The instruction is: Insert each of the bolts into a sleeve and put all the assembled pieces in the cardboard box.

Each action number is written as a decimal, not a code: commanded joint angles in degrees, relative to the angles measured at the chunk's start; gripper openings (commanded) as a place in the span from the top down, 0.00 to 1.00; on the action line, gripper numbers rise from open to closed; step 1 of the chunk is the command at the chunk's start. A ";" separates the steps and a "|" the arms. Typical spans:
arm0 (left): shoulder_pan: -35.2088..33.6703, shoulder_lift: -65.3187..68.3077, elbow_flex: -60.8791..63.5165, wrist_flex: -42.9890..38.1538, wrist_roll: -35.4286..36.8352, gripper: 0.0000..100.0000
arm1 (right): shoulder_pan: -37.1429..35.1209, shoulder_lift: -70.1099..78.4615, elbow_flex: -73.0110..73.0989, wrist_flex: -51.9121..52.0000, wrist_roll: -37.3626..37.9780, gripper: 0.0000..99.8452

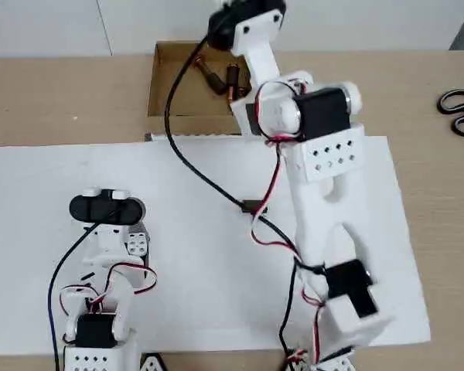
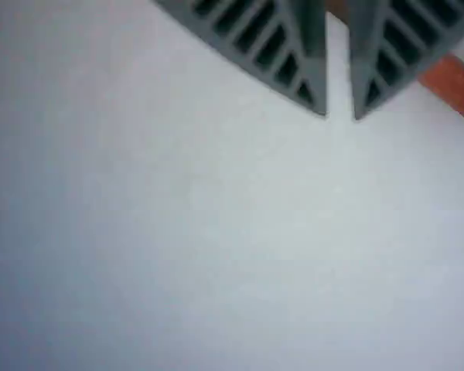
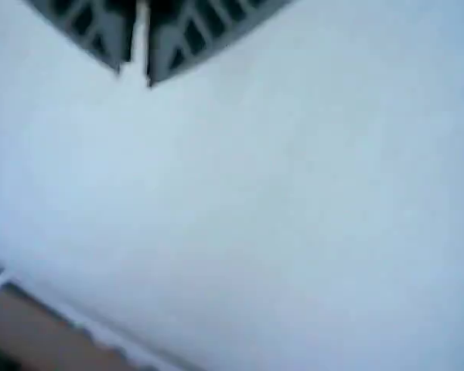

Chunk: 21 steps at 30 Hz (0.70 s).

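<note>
The cardboard box (image 1: 164, 85) stands at the far edge of the white sheet (image 1: 193, 255). Inside it lie dark pieces with copper-coloured parts (image 1: 220, 77). The right arm (image 1: 325, 178) stretches from the near right across the sheet to the box, its wrist above the box's far right corner. In its wrist view my right gripper (image 3: 133, 76) is shut, with nothing between the fingers, over a pale surface. The left arm (image 1: 104, 232) is folded at the near left. My left gripper (image 2: 340, 114) is shut and empty, just above the white sheet.
Scissors (image 1: 460, 108) lie on the wooden table at the far right. A small black part under the arm's cable (image 1: 254, 206) rests mid-sheet. An orange-red shape (image 2: 456, 81) shows behind the left fingers; what it is cannot be told.
</note>
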State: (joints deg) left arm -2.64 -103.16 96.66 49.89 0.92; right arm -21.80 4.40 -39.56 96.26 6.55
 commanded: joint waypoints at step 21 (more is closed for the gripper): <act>-0.18 -0.35 -0.22 0.35 0.18 0.99 | -1.01 -12.00 44.66 -6.73 42.81 0.81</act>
State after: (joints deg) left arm -2.64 -103.16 96.66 49.89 0.92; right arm -22.51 -5.10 5.01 91.16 45.58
